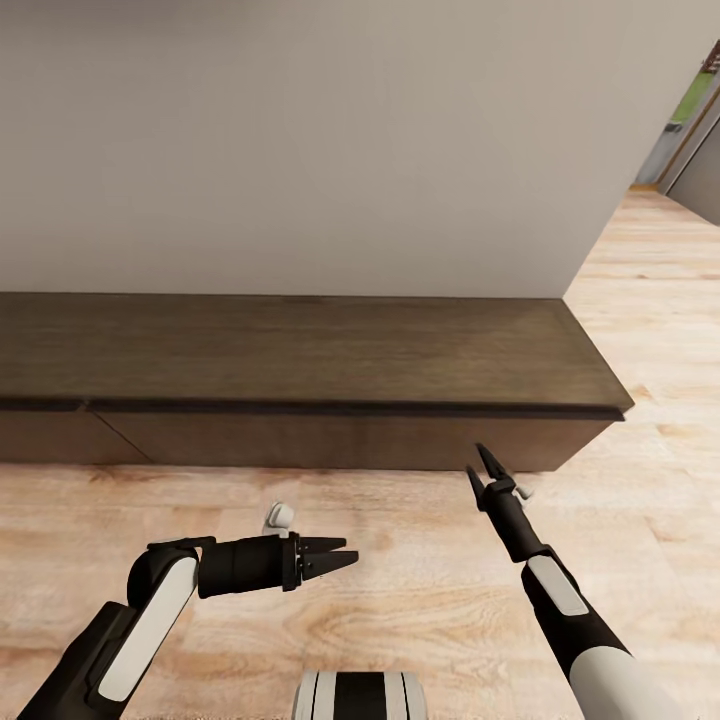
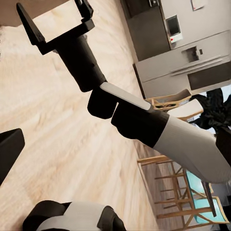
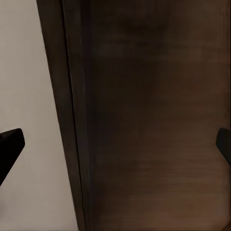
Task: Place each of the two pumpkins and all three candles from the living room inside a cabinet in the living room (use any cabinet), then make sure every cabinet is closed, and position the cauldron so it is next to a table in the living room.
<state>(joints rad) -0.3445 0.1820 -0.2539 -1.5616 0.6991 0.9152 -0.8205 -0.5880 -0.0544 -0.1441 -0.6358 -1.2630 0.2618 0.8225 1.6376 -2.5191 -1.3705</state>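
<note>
Against the plain grey wall (image 1: 300,140) stood the long, low dark-brown wood cabinet (image 1: 300,350), with its flat top bare and both wide fronts shut. A thin seam near its left end split the two fronts. Its right end stopped where the wall ended, and the light wood floor (image 1: 400,600) ran on past that corner.

Down in front of the cabinet, over the floor, the black right gripper (image 1: 483,466) pointed up at the right front, close to its bottom edge. Its two fingers were spread a little, and nothing was between them. From the right wrist view the cabinet's front (image 3: 159,120) was very near, with one dark fingertip (image 3: 9,144) at each side.

The black left gripper (image 1: 340,553) hung over the floor, pointing sideways toward the right arm (image 2: 144,120). Its fingers were a little apart and held nothing.
</note>
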